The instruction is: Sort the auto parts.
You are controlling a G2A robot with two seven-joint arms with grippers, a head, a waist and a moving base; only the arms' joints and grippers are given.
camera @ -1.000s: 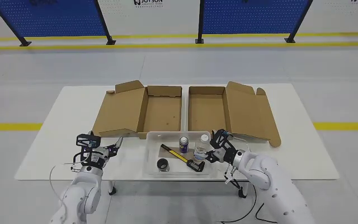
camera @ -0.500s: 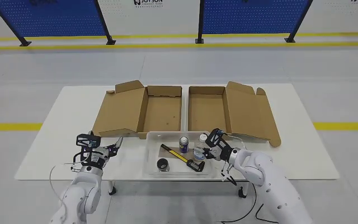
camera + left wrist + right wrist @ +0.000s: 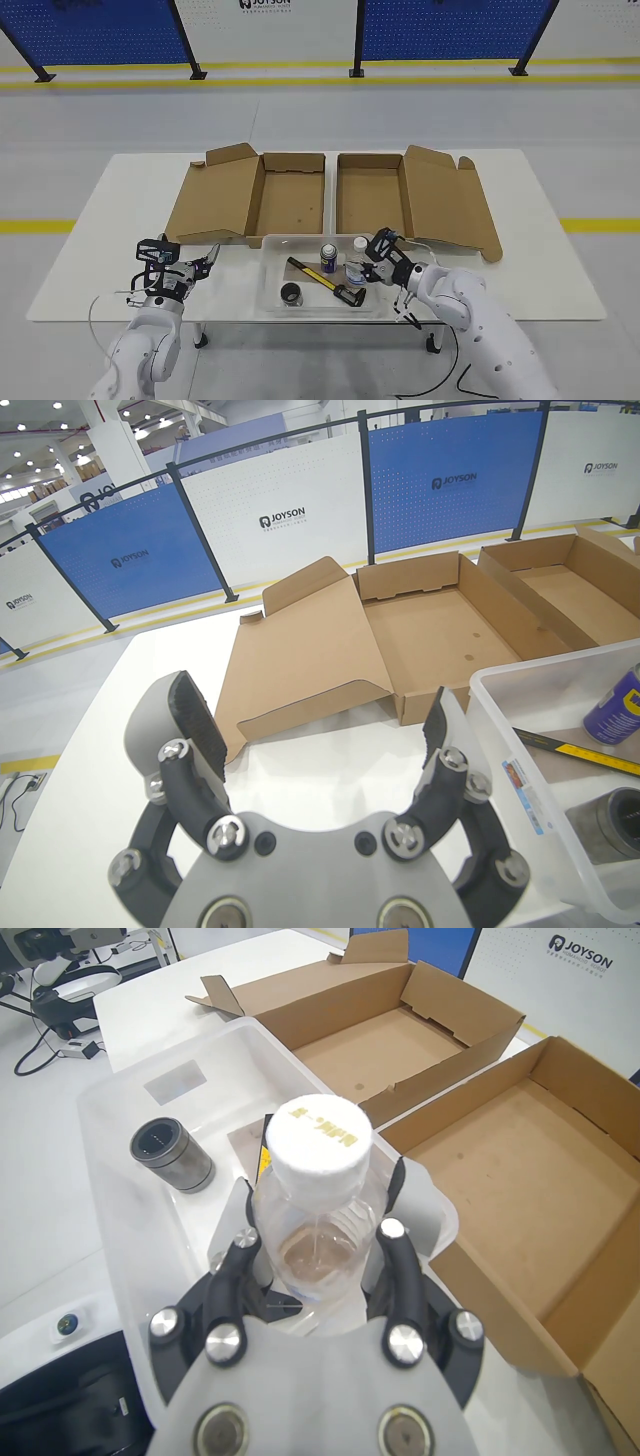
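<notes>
Top view high above table (image 3: 525, 200), facing down, wrist views low, close, roughly forward-facing, sharing bin (image 3: 505, 710)

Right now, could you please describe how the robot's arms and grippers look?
The left arm and right arm wear glossy white shells. The left gripper and right gripper each have a silver plate, black screwed links and grey fingers with black ribbed pads.
</notes>
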